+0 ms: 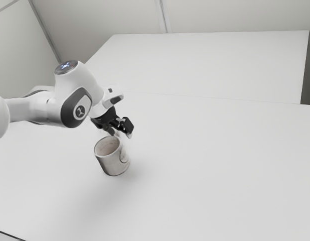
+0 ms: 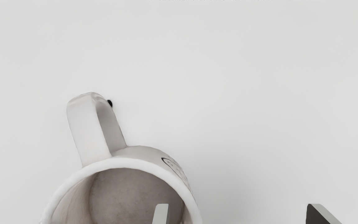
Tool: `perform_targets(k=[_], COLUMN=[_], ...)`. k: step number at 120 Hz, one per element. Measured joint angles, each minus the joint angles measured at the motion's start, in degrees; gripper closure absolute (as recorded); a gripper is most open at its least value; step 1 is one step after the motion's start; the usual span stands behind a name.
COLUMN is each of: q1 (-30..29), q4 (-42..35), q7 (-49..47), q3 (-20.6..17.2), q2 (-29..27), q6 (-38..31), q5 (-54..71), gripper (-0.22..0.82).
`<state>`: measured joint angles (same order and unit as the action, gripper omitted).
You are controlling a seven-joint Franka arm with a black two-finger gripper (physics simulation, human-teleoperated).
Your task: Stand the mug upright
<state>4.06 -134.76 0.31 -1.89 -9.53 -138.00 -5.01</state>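
Note:
A whitish mug (image 1: 113, 163) is on the table, its mouth facing up and its body leaning a little toward the exterior view's left; whether its base lies flat I cannot tell. Just above its rim is my gripper (image 1: 120, 133), with its fingers apart. In the wrist view the mug (image 2: 129, 162) shows its brownish inside, its handle and a dark line drawing on its outer wall. There my open gripper (image 2: 240, 214) has one finger over the mouth and the other outside the rim, with the near wall between them. Whether the first finger reaches inside is unclear.
The white table (image 1: 210, 165) extends around the mug. Beyond a seam lies another white surface (image 1: 210, 63), with pale walls (image 1: 130, 15) behind it. My arm comes in from the exterior view's left, above the table.

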Motion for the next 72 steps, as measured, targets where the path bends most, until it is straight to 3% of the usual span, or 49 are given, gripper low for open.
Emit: perform_targets(k=[16,39,72], q1=[0.0,0.1,0.4], q4=[8.1,23.0,35.4], q7=[-2.4,-5.2,-7.9], q3=[0.0,-0.7,-1.4], q2=[0.5,5.9,8.7], q6=[11.1,24.9,35.7], q5=[-0.4,-0.2,0.5], gripper=[0.08,0.03,0.01])
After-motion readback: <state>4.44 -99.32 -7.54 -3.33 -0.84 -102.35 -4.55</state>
